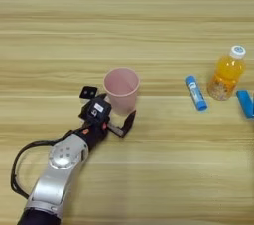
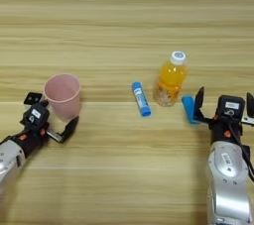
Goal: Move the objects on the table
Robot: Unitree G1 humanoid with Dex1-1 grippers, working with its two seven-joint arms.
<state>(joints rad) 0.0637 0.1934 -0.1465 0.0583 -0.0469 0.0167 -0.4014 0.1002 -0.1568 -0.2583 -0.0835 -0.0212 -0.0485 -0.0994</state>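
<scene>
Two open hands: left hand (image 1: 110, 114) straddles pink cup (image 1: 121, 90), seemingly touching.

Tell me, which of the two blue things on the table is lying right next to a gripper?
The blue object just right of the orange juice bottle, beside the right gripper's open fingers. The blue tube with the white label lies alone, left of the bottle.

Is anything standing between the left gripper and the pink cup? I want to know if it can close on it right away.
Nothing visible does. The left gripper is open with the pink cup upright right at its fingers, one on each side of the cup's base. The blue tube and orange bottle stand well off to the right.
</scene>
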